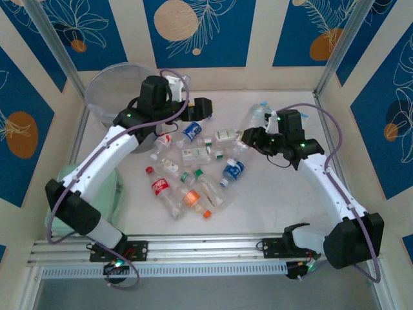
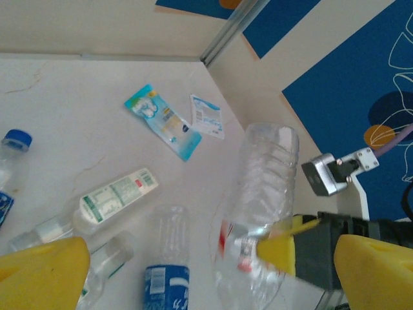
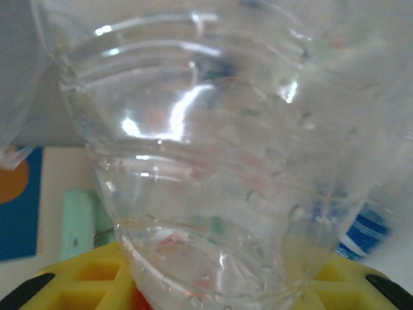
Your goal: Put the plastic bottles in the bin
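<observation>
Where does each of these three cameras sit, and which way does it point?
Top external: high behind the bases, looking down on table, bottles and bin; left arm and right arm show.
Left wrist: on the left arm, facing the far right corner; the open left gripper's yellow fingers show.
Right wrist: on the right arm, close against a clear bottle; the right gripper's yellow fingers show.
Shared: both wrist views see that clear bottle.

Seen from the right wrist, the clear bottle (image 3: 213, 161) sits so close that we get it soft and out of focus (white glare streaks run along its ribs), and all behind it smears. From the left wrist, the yellow fingers (image 2: 42, 274) below the bottle blur. From above, light is bright and even, with faint shadows on the table (image 1: 258, 206) beside the bottle.
</observation>
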Robot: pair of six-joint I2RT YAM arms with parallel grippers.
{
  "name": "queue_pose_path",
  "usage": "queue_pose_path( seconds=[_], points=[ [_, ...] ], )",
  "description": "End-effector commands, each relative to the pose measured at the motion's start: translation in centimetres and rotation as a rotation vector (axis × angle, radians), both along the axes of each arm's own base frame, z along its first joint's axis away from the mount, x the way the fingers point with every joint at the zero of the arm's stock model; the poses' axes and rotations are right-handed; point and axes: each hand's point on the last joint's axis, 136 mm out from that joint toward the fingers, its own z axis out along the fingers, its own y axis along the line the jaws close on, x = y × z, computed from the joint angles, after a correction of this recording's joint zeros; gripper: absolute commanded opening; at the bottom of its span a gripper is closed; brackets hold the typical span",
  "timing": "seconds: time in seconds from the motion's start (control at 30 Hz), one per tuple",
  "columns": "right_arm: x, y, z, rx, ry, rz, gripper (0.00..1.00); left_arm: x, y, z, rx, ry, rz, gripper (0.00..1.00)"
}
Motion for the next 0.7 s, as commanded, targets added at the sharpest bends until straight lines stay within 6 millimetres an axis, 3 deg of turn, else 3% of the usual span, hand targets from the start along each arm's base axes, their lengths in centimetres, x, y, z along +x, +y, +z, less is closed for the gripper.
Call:
queue_pose_path(
  seconds=[0.0,0.13,0.4,0.67],
  points=[
    [-0.9,4.4,3.5,0.077,-0.171,0.247,0.29,-0.7,-2.6,0.4,-0.040,0.006,-0.081,0.97],
    [-1.5,6.2,4.3,0.069,-0.256,0.335,0.29,-0.7,-4.6,-1.2,-0.067,0.041,-0.117,0.97],
    [-1.4,7.4,4.3,0.107,-0.256,0.374,0.29,-1.2,-7.4,-3.2,-0.099,0.108,-0.169,0.96],
    [-0.7,7.6,4.7,0.112,-0.280,0.369,0.29,-1.2,-8.3,-5.3,-0.072,0.157,-0.174,0.82]
  ],
)
